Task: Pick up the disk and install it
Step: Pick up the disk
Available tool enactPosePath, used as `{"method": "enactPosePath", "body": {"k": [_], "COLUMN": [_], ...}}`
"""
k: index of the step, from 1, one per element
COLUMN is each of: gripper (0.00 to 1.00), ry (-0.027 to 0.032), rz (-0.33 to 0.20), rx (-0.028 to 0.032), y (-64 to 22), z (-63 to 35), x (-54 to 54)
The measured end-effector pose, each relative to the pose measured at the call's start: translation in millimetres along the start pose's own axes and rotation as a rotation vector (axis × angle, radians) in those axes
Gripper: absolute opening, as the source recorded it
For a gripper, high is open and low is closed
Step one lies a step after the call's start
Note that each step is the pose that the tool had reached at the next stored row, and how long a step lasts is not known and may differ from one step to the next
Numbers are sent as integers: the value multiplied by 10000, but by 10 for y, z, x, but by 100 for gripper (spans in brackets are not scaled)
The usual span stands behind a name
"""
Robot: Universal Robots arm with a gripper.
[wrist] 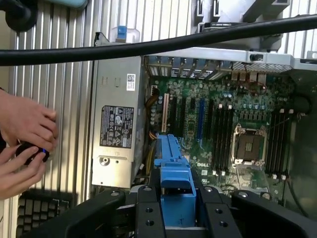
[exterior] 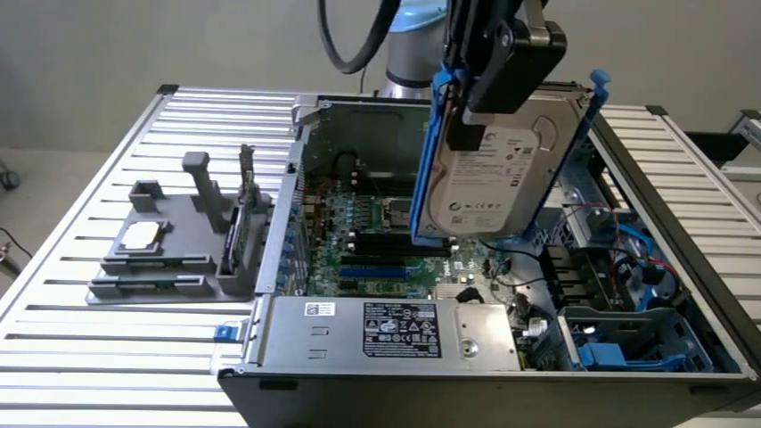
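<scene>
Where the arm rises out of frame, the gripper (exterior: 476, 116) clamps the disk (exterior: 500, 174) by its blue carrier, on edge above the case (exterior: 356, 397). A black cable (wrist: 148, 47) cuts across the case in the wrist view; hands (wrist: 25, 121), partly cut off, cup something small and dark.

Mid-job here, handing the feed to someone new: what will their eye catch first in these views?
First, the disk, silver in its blue carrier, hanging nearly upright in the gripper above the open computer case and its green motherboard. Next, in the wrist view, a person's hands beside the case, holding a small dark device.
</scene>
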State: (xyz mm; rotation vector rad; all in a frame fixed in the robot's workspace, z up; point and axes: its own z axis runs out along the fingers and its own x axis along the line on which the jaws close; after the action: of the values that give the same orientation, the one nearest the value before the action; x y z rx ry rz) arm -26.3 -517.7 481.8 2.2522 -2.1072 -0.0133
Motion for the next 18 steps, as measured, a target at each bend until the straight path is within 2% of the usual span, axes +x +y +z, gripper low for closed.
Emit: {"method": "enactPosePath", "body": {"k": [3, 12, 18], "gripper": [33, 33, 33], "ry": [0, 0, 0], "rz": [0, 0, 1], "rx": [0, 0, 0], "y": [-82, -245, -399], "z": [-2, 5, 8], "x": [60, 232, 364]}}
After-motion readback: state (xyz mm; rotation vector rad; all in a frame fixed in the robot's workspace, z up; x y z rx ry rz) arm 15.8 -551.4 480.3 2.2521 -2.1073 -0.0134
